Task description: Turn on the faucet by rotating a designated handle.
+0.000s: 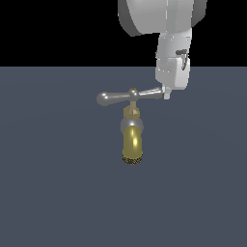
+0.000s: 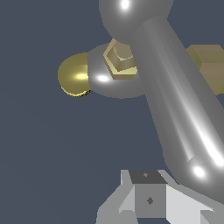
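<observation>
The faucet [image 1: 132, 140] stands mid-table, well clear of every edge. The gripper [image 1: 167, 94] touches the handle [image 1: 129, 96] at one knob (I cannot tell its jaw spacing). Contact step, apparently; next, push sideways to rotate it.

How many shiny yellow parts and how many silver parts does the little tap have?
Brass-yellow parts: 3, the spout, the stem and the cap.
Silver parts: 2, the collar and the handle.
Total: 5 parts on the faucet.
</observation>
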Motion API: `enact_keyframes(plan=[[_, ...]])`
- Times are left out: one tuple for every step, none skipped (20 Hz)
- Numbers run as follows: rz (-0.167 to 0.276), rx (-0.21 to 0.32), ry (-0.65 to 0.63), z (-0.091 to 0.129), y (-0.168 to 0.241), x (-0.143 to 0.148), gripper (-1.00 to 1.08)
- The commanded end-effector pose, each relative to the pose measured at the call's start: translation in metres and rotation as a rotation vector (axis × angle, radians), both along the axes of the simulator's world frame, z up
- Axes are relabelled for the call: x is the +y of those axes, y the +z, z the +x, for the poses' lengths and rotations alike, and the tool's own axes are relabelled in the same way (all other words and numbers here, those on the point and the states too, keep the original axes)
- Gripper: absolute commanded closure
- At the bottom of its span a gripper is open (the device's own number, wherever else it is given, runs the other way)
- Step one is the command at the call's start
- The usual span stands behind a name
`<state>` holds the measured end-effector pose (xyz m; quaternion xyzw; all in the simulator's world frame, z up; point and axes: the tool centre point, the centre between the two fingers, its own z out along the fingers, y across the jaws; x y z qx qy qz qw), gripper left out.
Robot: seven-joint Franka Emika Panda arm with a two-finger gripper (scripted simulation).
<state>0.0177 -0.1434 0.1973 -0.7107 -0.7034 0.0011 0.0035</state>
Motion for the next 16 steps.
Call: enact_keyframes(plan=[[-0.003,-0.006,0.003,0.011,0.000,0.000,1.08],[-0.003,-0.006,0.003,0.013,0.000,0.000,1.08],[-0.003,-0.006,0.003,0.016,0.000,0.000,1.08],[-0.003,-0.006,0.003,0.019,0.000,0.000,1.08],[-0.003,-0.006,0.003,0.022,0.000,-0.001,1.08],[-0.003,-0.006,0.003,0.024,0.000,-0.001,1.08],[-0.003,-0.006,0.003,0.024,0.000,-0.001,1.08],[-0.003,-0.002,-0.002,0.019,0.000,-0.004,1.08],[-0.003,-0.002,-0.002,0.023,0.000,-0.002,1.08],[-0.003,-0.003,-0.002,0.026,0.000,0.001,1.08],[-0.003,-0.003,-0.002,0.029,0.000,0.004,1.08],[-0.003,-0.003,-0.001,0.033,0.000,0.006,1.08],[-0.003,-0.003,-0.001,0.036,0.000,0.009,1.08],[-0.003,-0.003,-0.001,0.039,0.000,0.011,1.08],[-0.003,-0.003,-0.001,0.042,0.000,0.014,1.08],[-0.003,-0.004,0.000,0.046,0.000,0.016,1.08]])
